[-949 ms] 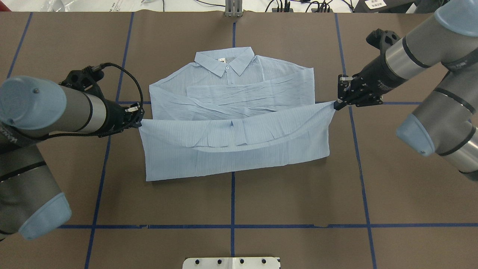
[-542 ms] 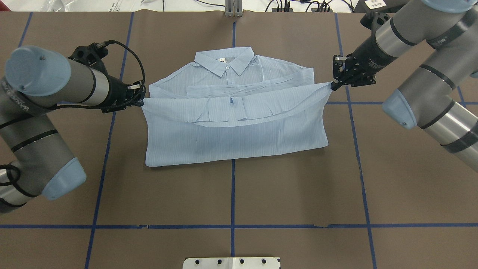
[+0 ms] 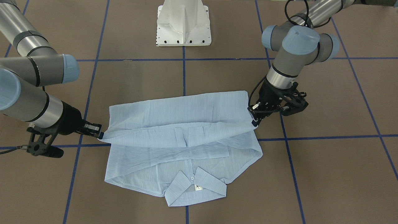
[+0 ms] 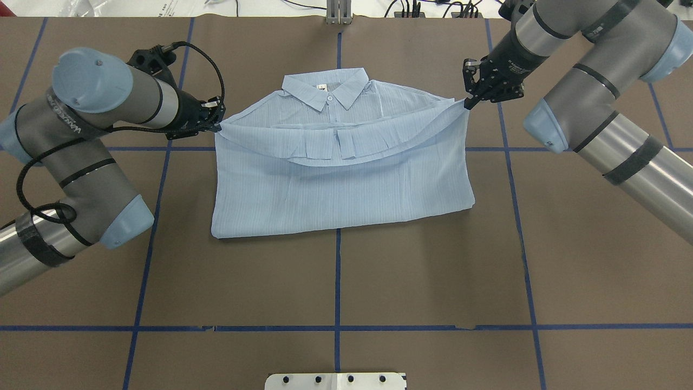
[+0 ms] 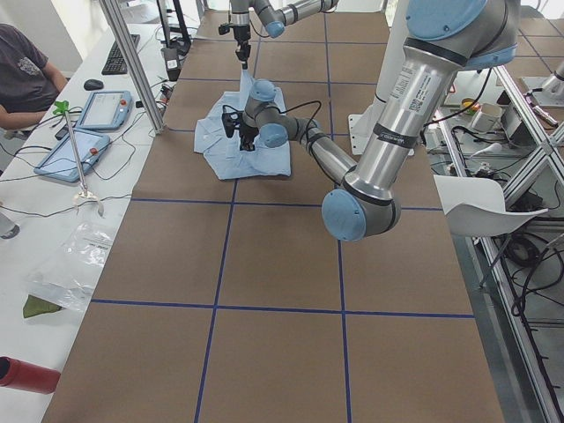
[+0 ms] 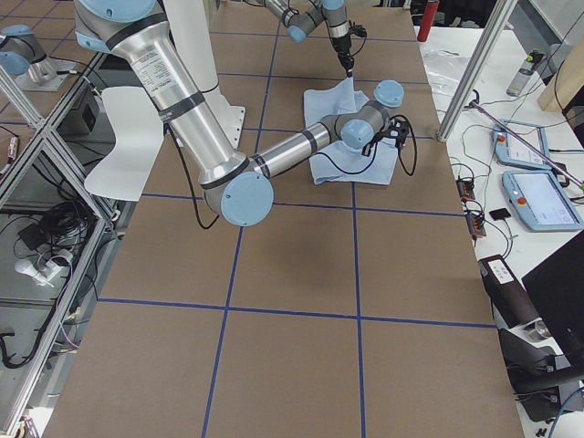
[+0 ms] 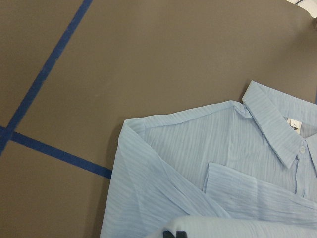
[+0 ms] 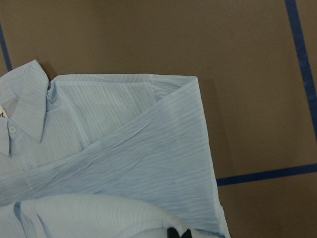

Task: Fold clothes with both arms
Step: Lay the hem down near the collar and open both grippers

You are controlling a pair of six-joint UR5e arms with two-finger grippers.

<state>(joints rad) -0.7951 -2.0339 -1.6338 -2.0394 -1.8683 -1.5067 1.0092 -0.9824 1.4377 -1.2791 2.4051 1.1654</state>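
Observation:
The light-blue shirt (image 4: pixel 341 179) lies face up on the brown table, its collar (image 4: pixel 327 89) at the far side. Its lower half is doubled over toward the collar, and the raised hem edge (image 4: pixel 335 146) sags between the two grippers. My left gripper (image 4: pixel 217 125) is shut on the hem's left corner, beside the shirt's left shoulder. My right gripper (image 4: pixel 466 104) is shut on the right corner, by the right shoulder. In the front-facing view the left gripper (image 3: pixel 255 122) and right gripper (image 3: pixel 100 134) hold the same edge just above the shirt (image 3: pixel 183 109). Both wrist views look down on the collar (image 7: pixel 277 129) and shoulder (image 8: pixel 163 99).
Blue tape lines (image 4: pixel 337 281) grid the table. The white pedestal base (image 3: pixel 183 28) stands at the near edge. Cables (image 4: pixel 411 8) run along the far edge. In the exterior left view a seated person (image 5: pixel 26 70) and tablets (image 5: pixel 84 132) are at a side desk.
Both grippers have carried the hem away from the robot toward the collar. The folded-over part now covers only part of the crossed sleeves and nears the shoulders.

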